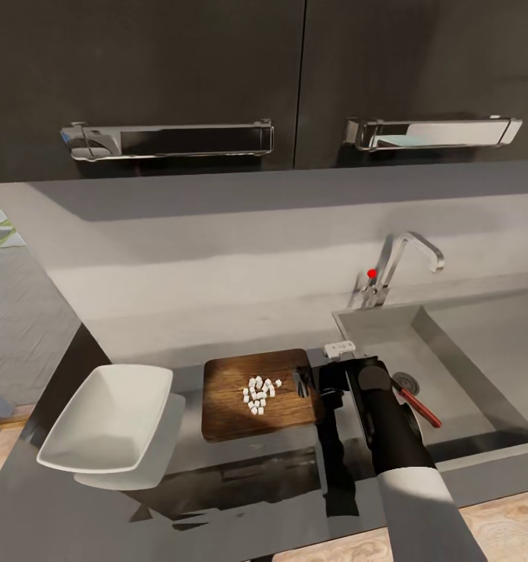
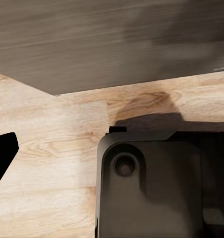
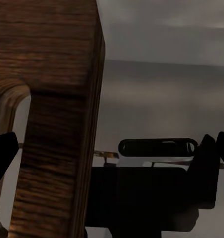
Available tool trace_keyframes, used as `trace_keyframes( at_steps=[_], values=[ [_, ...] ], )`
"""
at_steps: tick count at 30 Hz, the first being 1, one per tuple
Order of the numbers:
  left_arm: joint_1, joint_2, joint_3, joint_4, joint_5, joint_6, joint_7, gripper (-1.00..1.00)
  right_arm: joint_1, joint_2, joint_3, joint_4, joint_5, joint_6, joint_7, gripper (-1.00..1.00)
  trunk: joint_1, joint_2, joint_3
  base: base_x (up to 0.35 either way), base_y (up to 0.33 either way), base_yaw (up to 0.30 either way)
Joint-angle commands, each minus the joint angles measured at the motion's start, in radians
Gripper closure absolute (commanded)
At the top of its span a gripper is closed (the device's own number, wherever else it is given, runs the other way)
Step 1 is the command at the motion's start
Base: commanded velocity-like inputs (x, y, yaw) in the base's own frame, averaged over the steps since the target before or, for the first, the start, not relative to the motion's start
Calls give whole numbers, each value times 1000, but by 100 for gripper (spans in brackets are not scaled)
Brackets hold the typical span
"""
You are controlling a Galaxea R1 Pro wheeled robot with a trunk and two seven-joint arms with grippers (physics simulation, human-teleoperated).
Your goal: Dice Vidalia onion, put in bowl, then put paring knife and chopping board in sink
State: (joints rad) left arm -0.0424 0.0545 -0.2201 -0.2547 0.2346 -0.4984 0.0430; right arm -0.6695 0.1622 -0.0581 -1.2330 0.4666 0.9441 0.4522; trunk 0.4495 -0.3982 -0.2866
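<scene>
Right gripper (image 1: pixel 309 382) open around right edge of chopping board (image 1: pixel 232 398) at frame centre; diced onion (image 1: pixel 260 394) atop, bowl (image 1: pixel 108 417) away left across board's long axis.

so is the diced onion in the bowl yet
No, the diced onion lies as pale bits on the chopping board, and the bowl beside it is empty.

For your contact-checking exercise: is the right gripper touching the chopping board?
Touching. In the head view the right gripper meets the chopping board at its edge; the right wrist view shows the board's edge between its fingers.
</scene>
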Motion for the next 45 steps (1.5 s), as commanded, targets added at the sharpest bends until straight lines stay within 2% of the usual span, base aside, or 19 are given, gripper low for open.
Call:
trace_keyframes(
  at_steps=[1,28,45],
  values=[
    [-1,1,-9,0,6,-3,5,-100,-1,1,-2,-1,10,2,11,-100,1,-2,-2,0,0,0],
    [-1,1,-10,0,6,-3,5,-100,-1,2,1,0,10,6,5,-100,1,-2,-2,-15,0,0],
    [-1,1,-10,0,6,-3,5,-100,-1,2,0,0,10,7,6,-100,1,-2,-17,0,0,0]
  ],
)
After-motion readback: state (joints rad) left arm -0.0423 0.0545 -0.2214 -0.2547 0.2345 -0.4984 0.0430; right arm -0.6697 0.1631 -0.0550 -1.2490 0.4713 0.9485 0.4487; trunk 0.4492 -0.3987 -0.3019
